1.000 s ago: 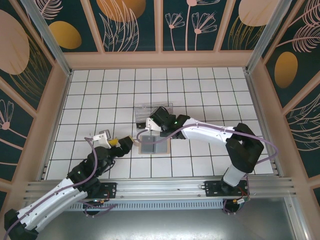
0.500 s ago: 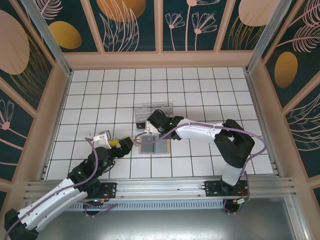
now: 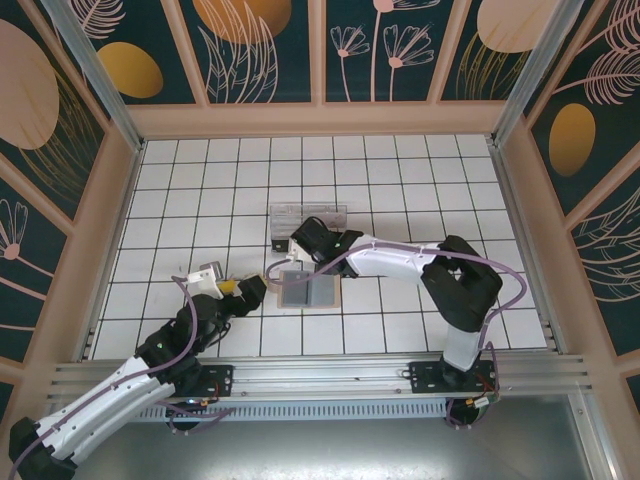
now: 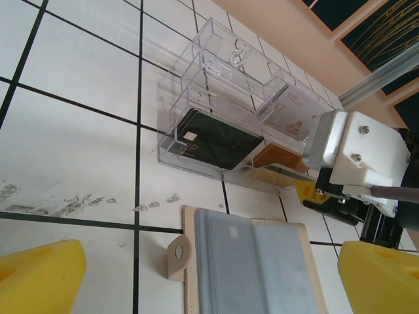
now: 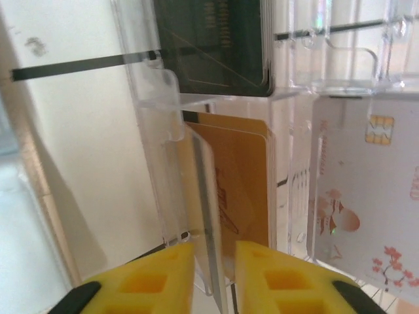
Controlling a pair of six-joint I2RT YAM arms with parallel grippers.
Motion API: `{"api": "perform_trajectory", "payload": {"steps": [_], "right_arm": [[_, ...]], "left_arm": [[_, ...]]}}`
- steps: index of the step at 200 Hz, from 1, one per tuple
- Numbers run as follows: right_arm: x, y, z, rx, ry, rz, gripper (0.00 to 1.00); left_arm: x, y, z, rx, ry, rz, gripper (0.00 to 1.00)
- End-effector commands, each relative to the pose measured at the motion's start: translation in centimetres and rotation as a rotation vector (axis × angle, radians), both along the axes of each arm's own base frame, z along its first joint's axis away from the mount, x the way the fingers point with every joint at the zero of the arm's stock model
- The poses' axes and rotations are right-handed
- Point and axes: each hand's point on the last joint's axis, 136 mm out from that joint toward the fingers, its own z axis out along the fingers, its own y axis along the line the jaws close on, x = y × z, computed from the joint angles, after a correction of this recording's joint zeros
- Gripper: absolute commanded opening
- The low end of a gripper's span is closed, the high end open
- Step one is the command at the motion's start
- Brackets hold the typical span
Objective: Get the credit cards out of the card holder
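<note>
The card holder (image 3: pixel 308 290) lies open on the tiles, tan with blue-grey lining (image 4: pixel 255 261); no card shows in it. My left gripper (image 3: pixel 250 288) is open just left of it, and its yellow fingers (image 4: pixel 39 275) frame the left wrist view. My right gripper (image 3: pixel 290 255) is at the clear compartment box (image 3: pixel 305 222). Its jaws (image 5: pixel 215 275) stand slightly open around a thin pale card (image 5: pixel 204 216) seen edge-on, upright in a slot. A whitish credit card with pink marks (image 5: pixel 366 190) stands in the neighbouring slot (image 4: pixel 291 118).
The box also holds a black card (image 4: pixel 213 140) and orange cards (image 5: pixel 242 183). My right gripper's white body (image 4: pixel 353 163) hangs over the box. A tan snap tab (image 4: pixel 177 258) sticks out from the holder's left edge. Tall wood-framed panels stand on three sides of the tiled floor.
My right arm has shifted left over the box and its jaws have parted slightly from shut. The left arm has stayed still and open.
</note>
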Motion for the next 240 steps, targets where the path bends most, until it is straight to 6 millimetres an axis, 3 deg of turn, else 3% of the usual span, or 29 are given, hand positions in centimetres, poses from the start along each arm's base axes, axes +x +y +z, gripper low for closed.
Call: {"api": "perform_trajectory", "payload": {"steps": [1,70,109,146,183,240], "right_arm": [[1.4,0.0,0.8,0.018,-0.047,-0.056,0.33],[4.3,-1.6,2.4,0.052,-0.155,-0.179,0.33],[3.8,-1.7,3.3,0.140,-0.139,-0.245,0.39],[1.4,-1.7,5.3,0.364,-0.082,-0.348,0.41],[-1.3,-1.7,6.9,0.707,0.021,-0.550,0.40],[-6.0,-0.1,2.8,0.962,0.274,-0.694,0.38]], "left_arm": [[0.0,-0.1,-0.1,0.006,-0.015,-0.012,0.99],[0.0,-0.1,-0.2,0.007,-0.015,-0.012,0.99],[0.0,-0.3,-0.3,0.011,-0.005,-0.020,0.99],[0.0,-1.4,-0.4,0.005,0.025,-0.062,0.98],[0.2,-3.2,-0.5,-0.004,0.074,-0.113,0.91],[0.9,-5.9,-1.8,0.022,0.201,-0.172,0.72]]}}
